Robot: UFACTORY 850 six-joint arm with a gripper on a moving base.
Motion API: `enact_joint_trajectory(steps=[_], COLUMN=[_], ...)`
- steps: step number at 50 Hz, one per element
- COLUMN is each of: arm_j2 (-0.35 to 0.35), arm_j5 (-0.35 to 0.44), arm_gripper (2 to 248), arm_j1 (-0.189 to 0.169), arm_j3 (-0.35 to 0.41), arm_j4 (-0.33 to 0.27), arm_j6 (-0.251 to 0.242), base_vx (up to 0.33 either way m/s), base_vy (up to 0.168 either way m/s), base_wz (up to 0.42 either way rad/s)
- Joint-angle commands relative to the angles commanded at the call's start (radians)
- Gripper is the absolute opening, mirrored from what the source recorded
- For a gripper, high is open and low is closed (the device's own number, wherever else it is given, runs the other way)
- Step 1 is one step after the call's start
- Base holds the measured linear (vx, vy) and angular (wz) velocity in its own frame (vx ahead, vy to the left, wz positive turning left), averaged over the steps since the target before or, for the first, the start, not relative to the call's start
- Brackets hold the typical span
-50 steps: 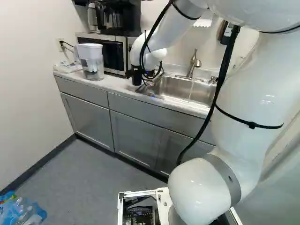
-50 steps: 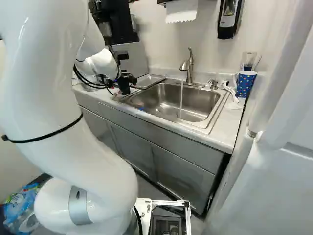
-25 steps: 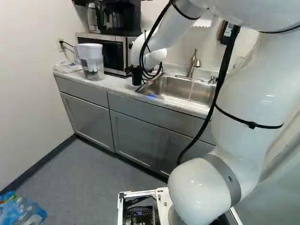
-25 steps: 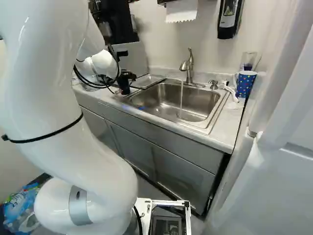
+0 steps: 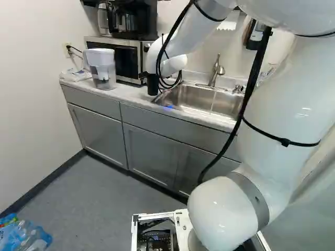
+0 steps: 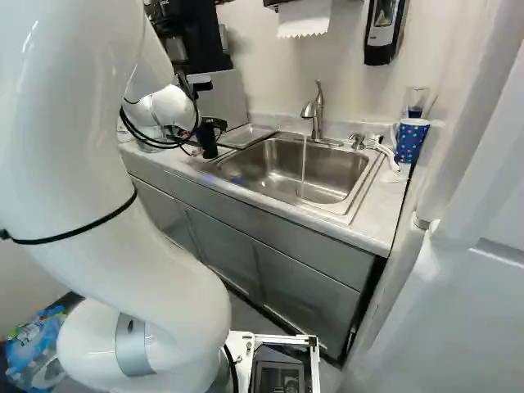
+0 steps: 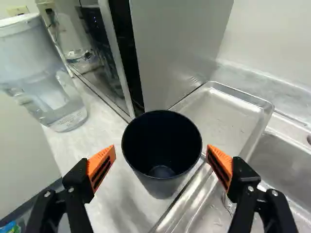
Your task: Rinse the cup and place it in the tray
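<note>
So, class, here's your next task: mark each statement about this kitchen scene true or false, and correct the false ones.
1. Water runs from the curved metal tap into the steel sink. True.
2. The round black cup is upright, with its open top facing the claw. True.
3. The claw is shut on the black cup. False: it is open, with a gap on each side of the cup.
4. The black cup is in the shallow metal tray. False: it is outside, beside the tray.
5. The blue dotted cup is in the sink. False: it stands beside it.
</note>
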Motion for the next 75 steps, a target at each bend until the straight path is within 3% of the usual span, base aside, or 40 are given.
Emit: enact_joint_trajectory(steps=[32, 75], arm_j2=[0.007, -0.043], arm_j5=[0.058, 0.220], arm_gripper=[247, 247], arm_j1=[0.006, 0.009], arm_j3=[0.050, 0.094], arm_j4=[0.000, 0.000], arm_j6=[0.000, 0.000], base_vx=[0.000, 0.000], base_vy=[0.000, 0.000], base_wz=[0.000, 0.000])
